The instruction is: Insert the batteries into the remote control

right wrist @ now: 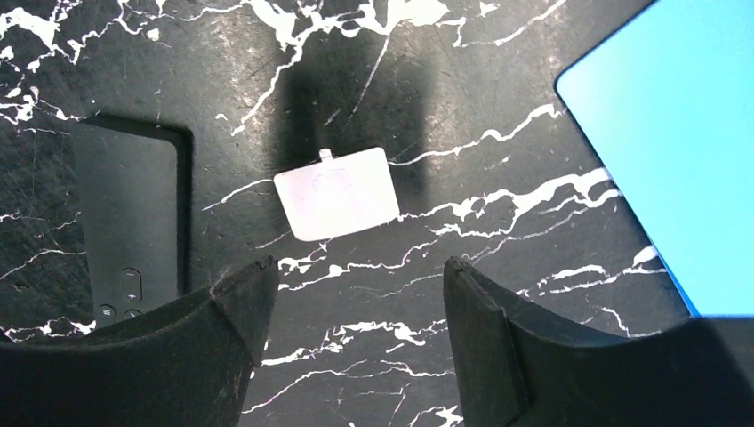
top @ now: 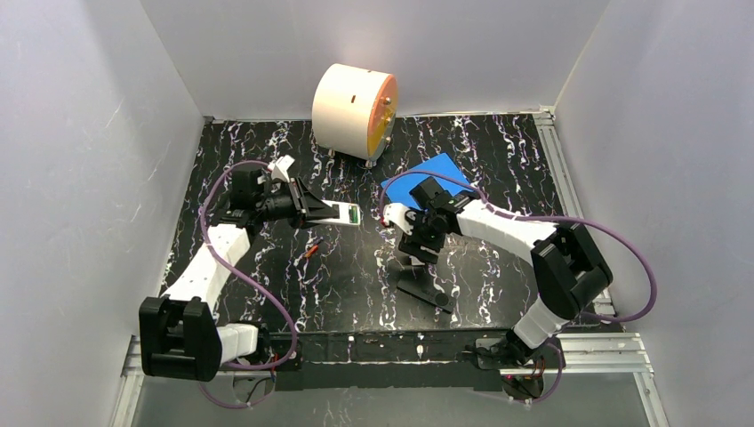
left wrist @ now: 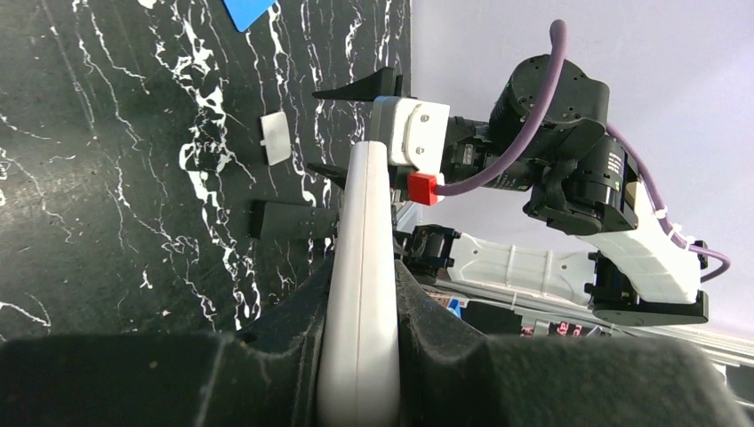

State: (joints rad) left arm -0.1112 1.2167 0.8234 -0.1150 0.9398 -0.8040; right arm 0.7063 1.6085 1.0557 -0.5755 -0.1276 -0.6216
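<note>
Black tabletop (top: 498, 160) with white marbling, pale walls (top: 89, 133) on three sides. Top view: cream drum (top: 351, 108) with an orange face at the back, blue sheet (top: 427, 178) right of centre. My left fingers (top: 311, 203) are clamped on a white remote (top: 342, 213), held off the tabletop and pointing toward the middle, with a green patch at its free end. The batteries (top: 312, 248), one orange-red and one dark, lie loose on the tabletop just in front of that remote's held end, close together; I cannot tell if they touch. My right fingers (top: 416, 260) point down at the tabletop right of centre, near the blue sheet's near edge. A black remote (top: 427, 292) lies flat just in front of them.

Left wrist view: white remote seen edge-on, pinched between my two dark left fingers, one on each broad face. Beyond it my right fingers are spread apart above the tabletop, a small white tabbed plate (left wrist: 276, 139) lying flat under them, black remote beside it. Batteries not in this view.

Right wrist view: right fingers stand wide, nothing between them. The white plate lies flat ahead of the gap, untouched. Black remote at left, button end near my left-hand finger. Blue sheet at the upper right.
</note>
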